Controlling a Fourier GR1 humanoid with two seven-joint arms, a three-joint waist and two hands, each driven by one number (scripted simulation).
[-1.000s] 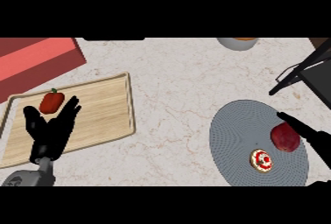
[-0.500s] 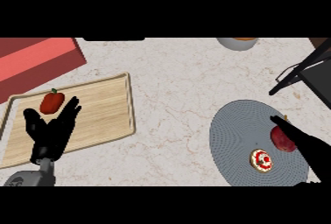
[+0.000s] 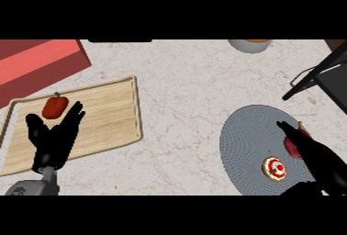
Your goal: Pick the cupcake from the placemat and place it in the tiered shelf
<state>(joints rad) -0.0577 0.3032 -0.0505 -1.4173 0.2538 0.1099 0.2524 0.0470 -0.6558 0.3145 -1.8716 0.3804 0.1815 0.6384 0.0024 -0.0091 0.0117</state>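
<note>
The cupcake (image 3: 274,168), small and round with white icing and a red swirl, sits on the grey round placemat (image 3: 251,137) at the lower right. My right hand (image 3: 318,158) lies over the placemat just right of the cupcake, fingers straight and pointing up-left, not touching it. A dark red apple (image 3: 295,142) rests on the placemat partly behind those fingers. The black tiered shelf (image 3: 325,75) shows at the right edge. My left hand (image 3: 54,140) rests open over the wooden board at the left.
A wooden cutting board (image 3: 102,114) holds a red bell pepper (image 3: 54,106) at the left. A red box stands at the top left. A grey bowl (image 3: 249,45) stands at the top edge. Marble counter spans the middle.
My right hand has moved left and slightly down over the placemat, now covering more of the apple and closer to the cupcake. The left hand has not moved.
</note>
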